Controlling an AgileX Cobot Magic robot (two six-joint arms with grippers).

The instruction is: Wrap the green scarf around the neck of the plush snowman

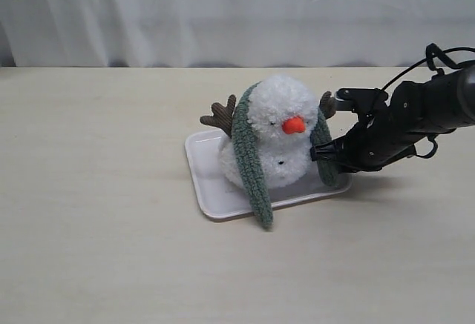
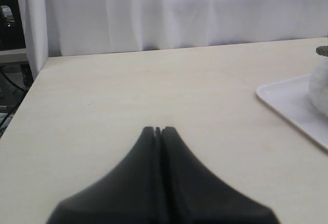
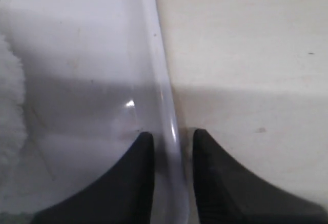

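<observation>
Nearest the front, 1 rounded end of the green scarf point(image 1: 249, 157) lies on the pale wood-grain worktop point(image 1: 96, 227), hanging over the front rim of a shallow white tray point(image 1: 203, 165). Tray holds 1 item: the plush snowman point(image 1: 278, 127), upright, facing front, with an orange nose point(image 1: 294, 125) and 1 black button showing below it. The scarf climbs the snowman's side on the left of the exterior view, passes behind the head and drops down the other side, that end inside the tray. Whether it sits in the neck crease cannot be told; the fluff hides the crease. 2 brown twig arms point(image 1: 221, 115) stick out past the scarf, 1 each side. The right gripper point(image 1: 320, 155) is low at the tray's edge on the right of the exterior view, just beside the scarf's shorter end. Its fingers point(image 3: 138, 172) stand slightly apart, astride the tray rim, 1 over the tray floor, 1 over the worktop, only the rim between them. The left gripper point(image 2: 159, 130) hovers over bare worktop, well away from the tray, fingers pressed together, empty. Behind the worktop, a white curtain point(image 1: 223, 12) spans the width. Left wrist view shows a dark gap with cables point(image 2: 10, 75) past the worktop's end.
</observation>
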